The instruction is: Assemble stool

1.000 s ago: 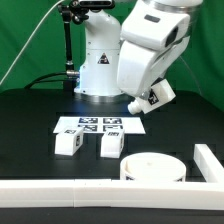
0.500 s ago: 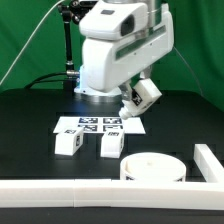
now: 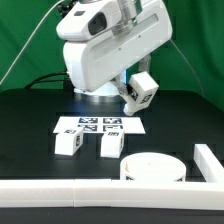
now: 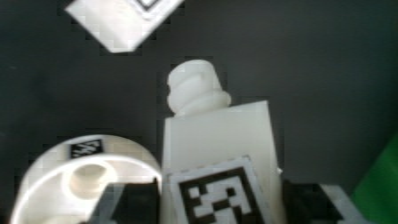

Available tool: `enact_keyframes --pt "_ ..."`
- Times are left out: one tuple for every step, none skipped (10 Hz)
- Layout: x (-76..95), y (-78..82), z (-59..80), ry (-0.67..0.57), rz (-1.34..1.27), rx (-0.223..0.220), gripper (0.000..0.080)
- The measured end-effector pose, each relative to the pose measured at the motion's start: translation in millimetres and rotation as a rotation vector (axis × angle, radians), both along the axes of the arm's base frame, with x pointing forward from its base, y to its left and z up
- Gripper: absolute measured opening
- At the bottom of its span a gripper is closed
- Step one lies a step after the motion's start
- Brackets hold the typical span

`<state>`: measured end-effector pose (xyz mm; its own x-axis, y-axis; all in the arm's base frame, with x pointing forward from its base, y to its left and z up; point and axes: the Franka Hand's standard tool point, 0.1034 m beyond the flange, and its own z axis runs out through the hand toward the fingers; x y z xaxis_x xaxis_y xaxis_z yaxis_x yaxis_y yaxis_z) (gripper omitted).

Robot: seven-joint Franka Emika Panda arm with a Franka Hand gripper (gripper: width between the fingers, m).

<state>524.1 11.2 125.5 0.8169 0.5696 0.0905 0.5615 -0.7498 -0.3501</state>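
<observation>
White leg (image 4: pixel 217 125), tool (image 4: pixel 217 200) gripping it across body, is hanging high over surface (image 3: pixel 30 125); seat disc (image 3: pixel 152 166) is lying below, off to side of leg's long axis, not under screw end.

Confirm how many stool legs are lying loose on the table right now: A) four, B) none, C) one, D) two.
D: a first leg and a second leg lie on the table by the marker board, while the third leg is held up in the gripper.
</observation>
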Motion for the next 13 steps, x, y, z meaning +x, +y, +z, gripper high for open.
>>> enact_keyframes --pt "1.0 -5.6 -2.0 -0.03 -0.02 0.009 0.033" --pt "3.5 -12.1 -4.1 -0.083 -0.046 0.027 0.033" --pt "2.9 -17.9 -6.2 -0.121 -0.082 0.045 0.033" --pt "1.8 -14.2 -4.6 -0.094 -0.122 0.073 0.033" --pt "10.1 -10.3 -1.1 -0.133 -0.177 0.131 0.033" --pt "16.1 -6.9 2.4 -0.173 -0.207 0.177 0.033" --pt "14.6 -12.1 -0.9 -0.19 -0.212 0.172 0.033" --pt "13.9 -12.7 -1.3 -0.184 -0.211 0.166 0.033" --pt "13.8 -13.0 -1.4 -0.184 -0.21 0.166 0.033" --pt "15.0 -13.4 -1.1 -0.189 -0.212 0.163 0.033" --pt "22.2 -11.4 1.5 -0.215 -0.213 0.148 0.033" --pt "31.0 -1.2 0.6 -0.23 -0.2 0.148 0.033" --pt "43.2 2.2 -1.8 -0.245 -0.17 0.145 0.033"
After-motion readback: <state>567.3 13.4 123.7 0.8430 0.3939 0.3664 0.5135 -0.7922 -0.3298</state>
